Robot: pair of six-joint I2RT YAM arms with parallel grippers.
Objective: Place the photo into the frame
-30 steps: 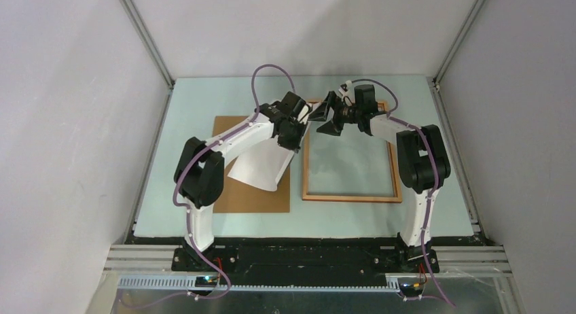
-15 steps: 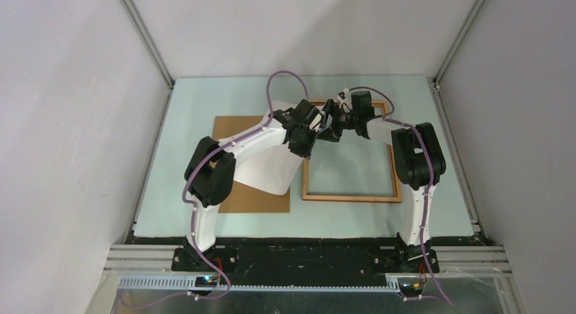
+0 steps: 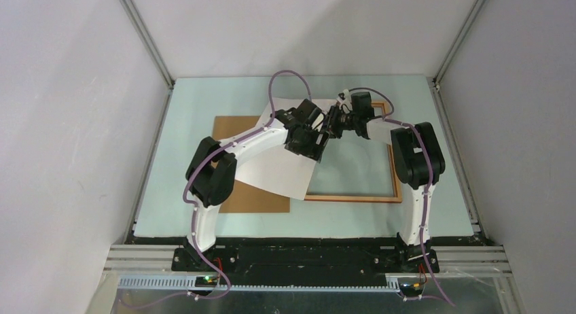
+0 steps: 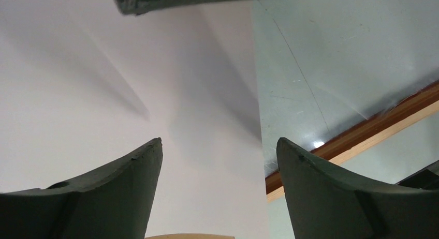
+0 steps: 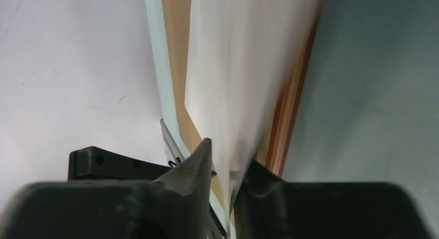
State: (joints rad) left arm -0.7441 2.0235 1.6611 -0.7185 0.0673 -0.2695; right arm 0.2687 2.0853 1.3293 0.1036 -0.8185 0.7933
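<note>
The photo [image 3: 278,171] shows its plain white back, slanting from the brown board across the left rail of the orange-brown frame [image 3: 353,198]. My left gripper [image 3: 318,147] hovers over its far right part, open. In the left wrist view the fingers [image 4: 129,187] stand wide apart above the white sheet [image 4: 103,94], and the frame's rail [image 4: 362,140] shows at the right. My right gripper [image 3: 331,124] meets it from the right. In the right wrist view its jaws stand narrow on both sides of the photo's edge [image 5: 243,68], beside the frame rail [image 5: 290,109].
A flat brown backing board [image 3: 255,202] lies on the pale green table left of the frame, partly under the photo. Both arms arch inward and nearly touch above the frame's far left corner. Grey walls enclose the table.
My left gripper has opened and let go of the photo after carrying it right. My right gripper has moved in and narrowed onto the photo's edge. The photo now overlaps the frame's left rail.
</note>
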